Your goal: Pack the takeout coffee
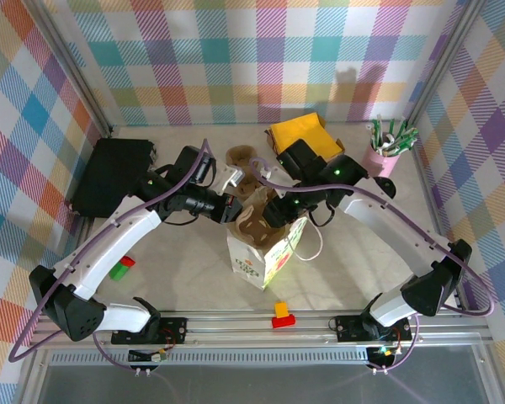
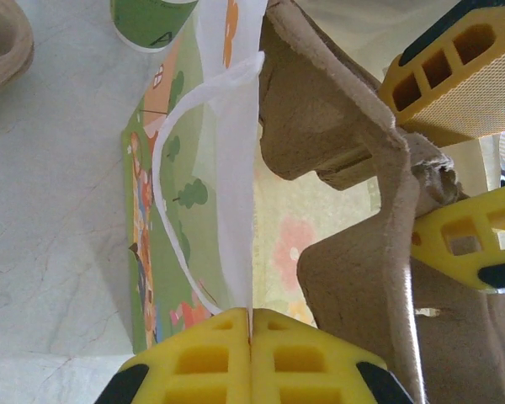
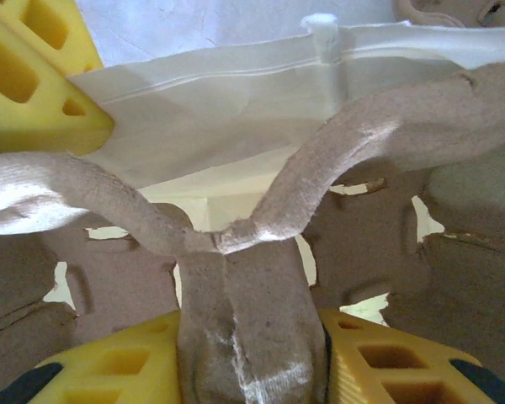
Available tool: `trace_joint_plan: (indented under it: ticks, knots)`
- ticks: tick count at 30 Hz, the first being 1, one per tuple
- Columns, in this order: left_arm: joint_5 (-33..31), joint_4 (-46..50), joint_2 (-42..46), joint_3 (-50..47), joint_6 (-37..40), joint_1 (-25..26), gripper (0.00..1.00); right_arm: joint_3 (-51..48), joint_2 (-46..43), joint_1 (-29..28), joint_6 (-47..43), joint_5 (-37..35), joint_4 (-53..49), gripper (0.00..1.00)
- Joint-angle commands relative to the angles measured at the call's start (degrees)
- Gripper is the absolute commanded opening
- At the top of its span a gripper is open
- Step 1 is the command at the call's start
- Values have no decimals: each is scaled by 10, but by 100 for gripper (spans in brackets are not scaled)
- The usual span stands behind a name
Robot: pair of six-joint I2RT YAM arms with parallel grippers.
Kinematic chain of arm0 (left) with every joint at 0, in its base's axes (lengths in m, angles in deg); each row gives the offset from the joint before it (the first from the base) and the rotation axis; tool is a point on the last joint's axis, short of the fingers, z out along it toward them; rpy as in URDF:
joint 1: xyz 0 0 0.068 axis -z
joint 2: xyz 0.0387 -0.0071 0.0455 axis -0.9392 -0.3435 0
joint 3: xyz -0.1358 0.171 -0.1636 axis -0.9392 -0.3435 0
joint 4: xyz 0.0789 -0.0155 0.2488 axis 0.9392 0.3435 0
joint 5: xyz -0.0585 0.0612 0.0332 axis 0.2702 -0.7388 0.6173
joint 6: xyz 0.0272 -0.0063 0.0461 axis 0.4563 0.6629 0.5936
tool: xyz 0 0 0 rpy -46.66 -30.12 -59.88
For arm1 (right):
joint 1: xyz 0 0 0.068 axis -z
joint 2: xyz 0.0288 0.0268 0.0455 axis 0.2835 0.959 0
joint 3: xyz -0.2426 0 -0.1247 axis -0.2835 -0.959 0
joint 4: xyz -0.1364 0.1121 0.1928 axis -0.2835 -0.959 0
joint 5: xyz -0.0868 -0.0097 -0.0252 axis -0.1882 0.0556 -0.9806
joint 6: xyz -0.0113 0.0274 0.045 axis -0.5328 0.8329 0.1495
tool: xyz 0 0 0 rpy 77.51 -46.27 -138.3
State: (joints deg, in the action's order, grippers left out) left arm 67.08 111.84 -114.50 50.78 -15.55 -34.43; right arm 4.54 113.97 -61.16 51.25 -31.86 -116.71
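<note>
The white paper bag (image 1: 257, 257) with green print stands open at the table's middle. My left gripper (image 1: 233, 207) is shut on the bag's thin white rim (image 2: 236, 210), its yellow fingers (image 2: 194, 362) pressed together on the paper. My right gripper (image 1: 274, 214), part open, has its fingers around the middle ridge of a brown pulp cup carrier (image 3: 252, 337), which hangs in the bag's mouth (image 1: 254, 220). In the left wrist view the carrier (image 2: 362, 278) sits just inside the bag. The takeout coffee cup's green lower band (image 2: 149, 18) shows on the table beyond the bag.
A pink tumbler of green-and-white sticks (image 1: 385, 145) stands at the back right. A yellow cloth (image 1: 299, 130) lies at the back, a black case (image 1: 109, 172) at the left. Another brown pulp piece (image 1: 241, 156) lies behind the bag. Small blocks (image 1: 123, 267) (image 1: 282, 316) lie near the front rail.
</note>
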Motion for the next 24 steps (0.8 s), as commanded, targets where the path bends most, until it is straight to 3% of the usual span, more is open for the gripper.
trace_joint_plan:
  ticks: [1,14,24]
  knots:
    - [9,-11,-4,2,13,4,0,-19,-4,1,0,-10,15,40]
    - [5,-4,-2,8,20,4,0,-45,-19,0,-12,-36,14,41]
    - [44,6,14,1,56,4,0,-16,-4,4,-10,-70,-1,40]
